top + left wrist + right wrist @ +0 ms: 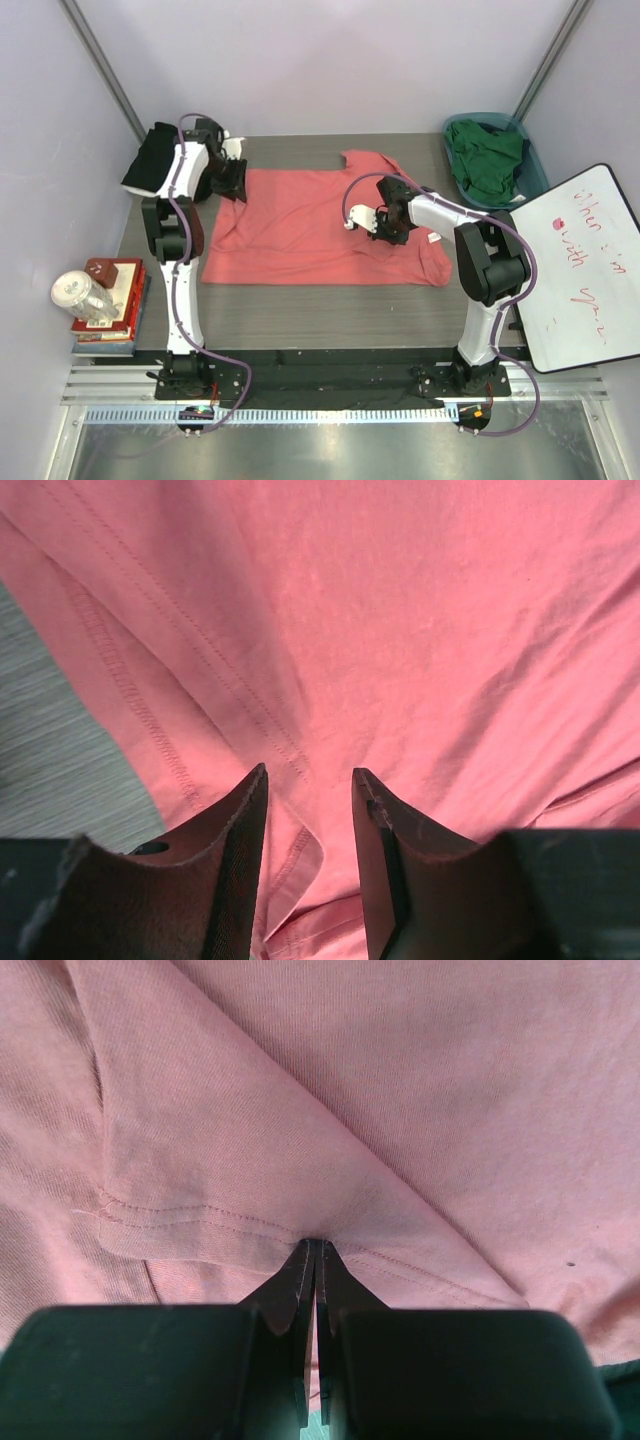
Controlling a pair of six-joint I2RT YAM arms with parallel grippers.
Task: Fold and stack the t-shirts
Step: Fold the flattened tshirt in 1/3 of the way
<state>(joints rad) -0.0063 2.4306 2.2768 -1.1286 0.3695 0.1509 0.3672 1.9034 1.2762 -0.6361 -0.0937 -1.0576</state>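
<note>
The coral-pink t-shirt (300, 235) lies spread across the middle of the table. My left gripper (236, 186) is at its far left corner. In the left wrist view its jaws (310, 772) stand apart, with a stitched hem fold of the shirt (400, 630) lying between them. My right gripper (383, 222) sits on the shirt's right half. In the right wrist view it (316, 1244) is shut, pinching a hemmed fold of the pink cloth (450, 1080). The black t-shirt (152, 160) is folded flat at the table's far left corner. A dark green t-shirt (488, 155) lies in the basket.
A teal plastic basket (533, 170) stands at the far right. A whiteboard (590, 270) leans at the right edge. A stack of books (108, 312) with a clear jar (82, 295) sits on the table's left side. Grey tabletop (320, 315) shows in front of the shirt.
</note>
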